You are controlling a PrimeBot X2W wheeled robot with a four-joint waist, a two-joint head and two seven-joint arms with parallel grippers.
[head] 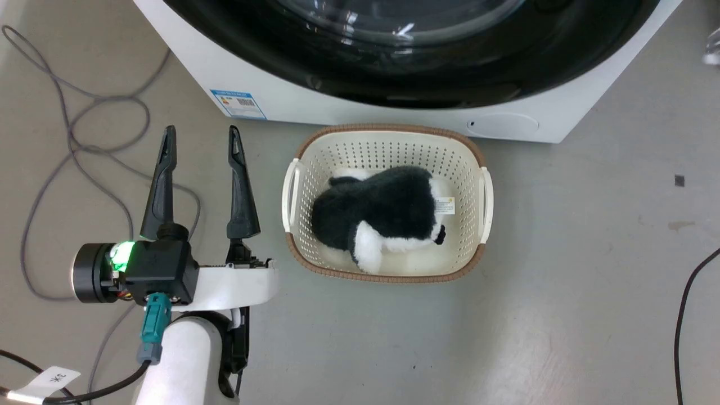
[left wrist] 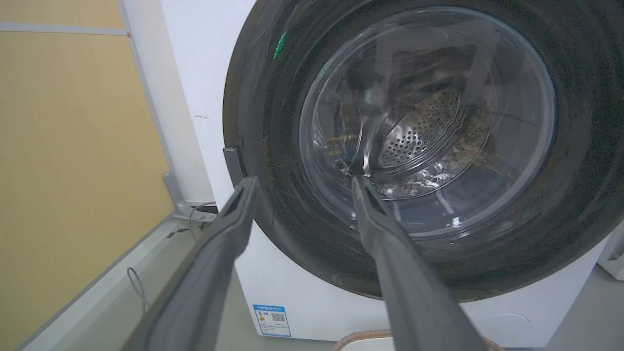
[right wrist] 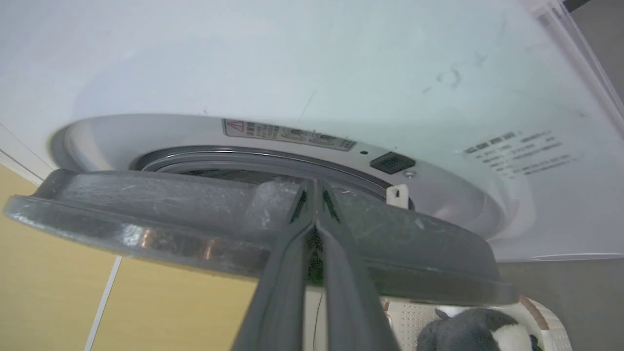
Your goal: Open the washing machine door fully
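The white washing machine (head: 292, 101) fills the top of the head view, with the bottom arc of its glossy black washing machine door (head: 422, 73). My left gripper (head: 201, 135) stands open over the floor to the left of the basket. In the left wrist view my left gripper (left wrist: 304, 180) points at the door's left rim (left wrist: 273, 122) and its glass bowl (left wrist: 424, 122), apart from both. In the right wrist view the door (right wrist: 146, 214) is edge-on and slightly ajar from the machine's front (right wrist: 292, 58). My right gripper (right wrist: 314, 184) is shut, its tips together in a recess of the door's rim.
A cream basket (head: 388, 130) holding a black and white plush toy (head: 382, 216) sits on the floor right below the door. Grey cables (head: 73, 140) loop on the floor at left, and a black cable (head: 683, 315) runs at right. A yellow wall panel (left wrist: 73, 146) stands left of the machine.
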